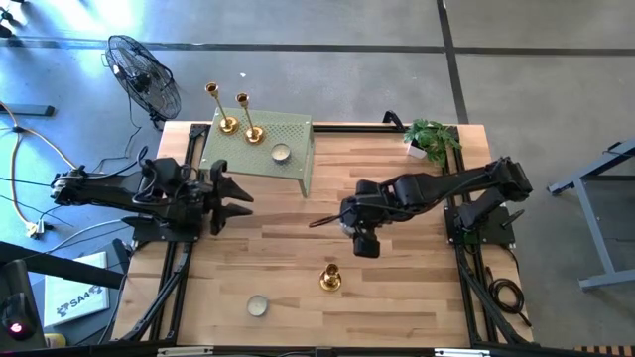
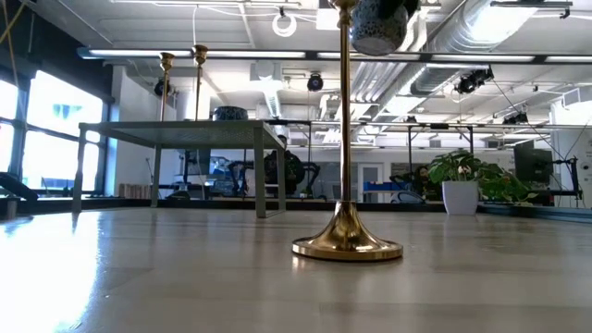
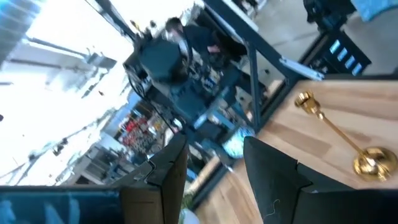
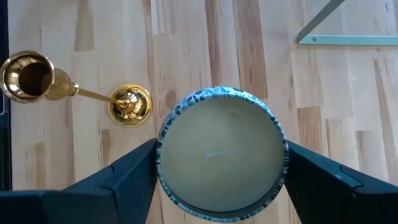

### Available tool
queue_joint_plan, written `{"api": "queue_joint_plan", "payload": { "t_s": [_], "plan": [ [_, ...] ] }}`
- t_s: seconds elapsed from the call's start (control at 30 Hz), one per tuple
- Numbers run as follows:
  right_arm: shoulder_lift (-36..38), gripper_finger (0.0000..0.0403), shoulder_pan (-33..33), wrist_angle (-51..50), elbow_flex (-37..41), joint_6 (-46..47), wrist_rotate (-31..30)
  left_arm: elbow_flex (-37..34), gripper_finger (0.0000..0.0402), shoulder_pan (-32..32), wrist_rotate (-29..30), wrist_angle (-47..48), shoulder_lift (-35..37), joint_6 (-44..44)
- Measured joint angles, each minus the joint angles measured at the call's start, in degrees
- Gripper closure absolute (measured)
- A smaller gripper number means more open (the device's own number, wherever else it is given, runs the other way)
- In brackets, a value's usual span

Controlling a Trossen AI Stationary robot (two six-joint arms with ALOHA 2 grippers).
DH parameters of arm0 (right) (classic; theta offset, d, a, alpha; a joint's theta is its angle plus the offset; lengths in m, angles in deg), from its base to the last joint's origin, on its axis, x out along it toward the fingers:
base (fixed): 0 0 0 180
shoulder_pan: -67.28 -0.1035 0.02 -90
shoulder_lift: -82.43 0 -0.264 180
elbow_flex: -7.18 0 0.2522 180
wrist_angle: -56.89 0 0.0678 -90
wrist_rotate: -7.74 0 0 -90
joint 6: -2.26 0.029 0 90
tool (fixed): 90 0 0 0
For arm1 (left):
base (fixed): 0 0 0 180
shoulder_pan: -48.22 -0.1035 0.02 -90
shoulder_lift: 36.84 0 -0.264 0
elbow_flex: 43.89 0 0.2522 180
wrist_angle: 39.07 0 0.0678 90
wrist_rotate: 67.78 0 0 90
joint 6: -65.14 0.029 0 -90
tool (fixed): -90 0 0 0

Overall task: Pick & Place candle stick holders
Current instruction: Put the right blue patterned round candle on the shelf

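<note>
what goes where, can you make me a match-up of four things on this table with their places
Things:
1. lone candlestick
2. two candlesticks
3. patterned candle
4. potted plant

Places:
A. far right corner of the table
B. in the right pincer
C. on the green perforated stand
D. upright on bare wood near the front edge

Pairs: 1-D, 2-C, 3-B, 4-A
</note>
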Motion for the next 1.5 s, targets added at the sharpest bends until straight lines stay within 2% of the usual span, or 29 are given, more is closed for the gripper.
{"api": "queue_joint_plan", "payload": {
  "t_s": [0.2,0.4,0.63,0.7,0.83,1.0,1.17,1.3,1.5],
  "plan": [
    [-0.02,0.0112,0.39,0.68,-0.01,-1.15,0.11,0.00,0.0247,0.01,-4.68,-5.22,0.01,-0.68],
    [-0.02,0.0112,0.35,0.73,-0.02,-1.57,-0.18,0.00,0.0247,0.01,-10.11,-6.25,0.00,-9.59],
    [-0.02,0.0112,0.36,0.79,-0.02,-1.57,0.17,0.23,0.0247,0.01,-3.19,-6.18,-1.89,-4.14],
    [-0.02,0.0112,0.36,0.82,-0.02,-1.58,0.21,1.71,0.0247,0.01,-3.01,-5.10,-4.00,-3.49],
    [-0.02,0.0112,0.40,0.92,-0.02,-1.77,0.23,8.61,0.0247,1.49,-1.95,1.18,-10.12,2.97],
    [-0.02,0.0112,0.40,0.89,-0.07,-2.28,0.28,19.14,0.0247,5.02,4.89,12.32,-17.78,9.46],
    [-0.07,0.0112,0.44,0.18,-2.29,-3.88,0.20,25.44,0.0247,7.04,5.99,20.56,-21.59,17.08],
    [-0.07,0.0112,0.44,-0.96,-4.62,-5.49,-0.71,26.38,0.0247,8.22,10.69,24.27,-22.12,22.85],
    [-0.07,0.0112,1.55,-1.34,-8.57,-6.86,-2.27,26.38,0.0247,8.31,15.14,23.27,-22.12,26.62]
  ]
}}
